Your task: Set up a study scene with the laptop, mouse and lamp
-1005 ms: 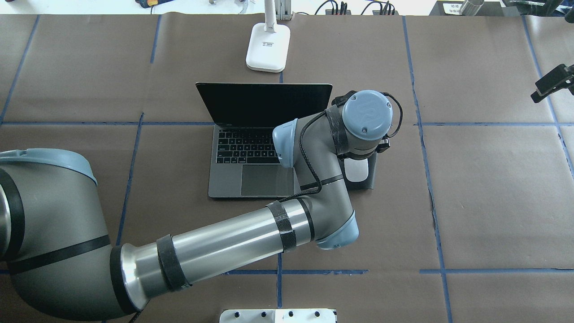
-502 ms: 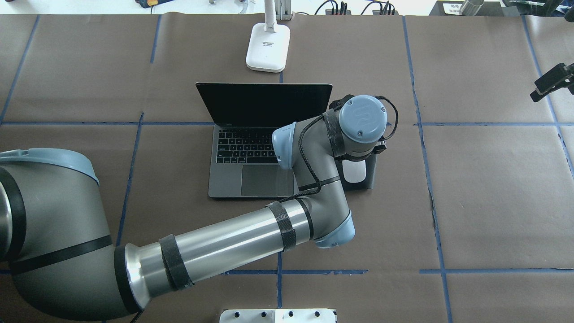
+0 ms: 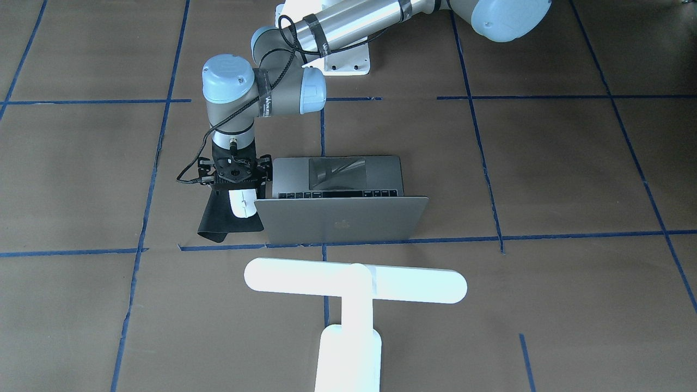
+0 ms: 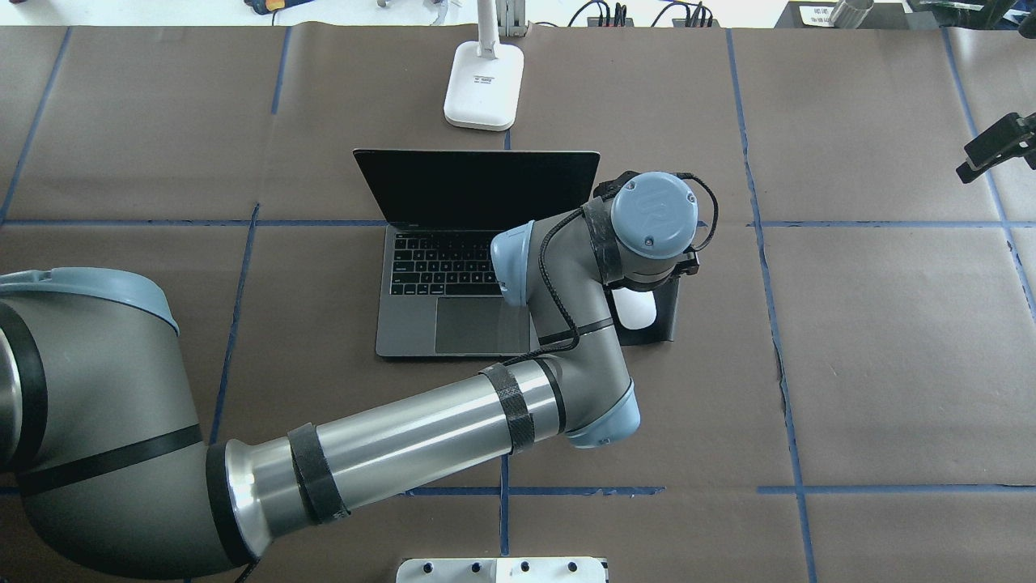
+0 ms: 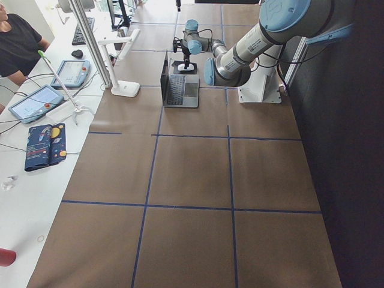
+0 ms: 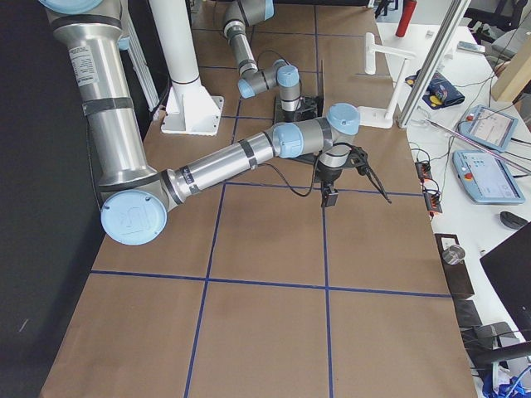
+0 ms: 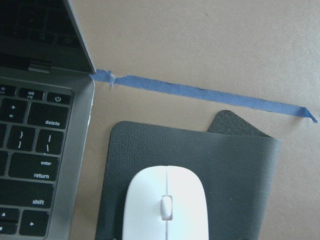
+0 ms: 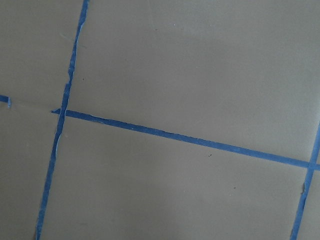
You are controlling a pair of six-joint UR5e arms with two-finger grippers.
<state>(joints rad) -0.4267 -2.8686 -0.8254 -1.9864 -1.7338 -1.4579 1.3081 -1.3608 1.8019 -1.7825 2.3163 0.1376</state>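
Mouse (image 7: 165, 207) on black mat (image 7: 240, 165), beside laptop (image 3: 340, 220) (lid open).

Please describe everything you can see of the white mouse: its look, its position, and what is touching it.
The mouse is a small, glossy white oval, plastic by its look, with a thin centre line and a grey scroll wheel. It lies flat on the black mat, beside the open laptop and apart from it. The left gripper hangs directly above it; whether they touch cannot be told.
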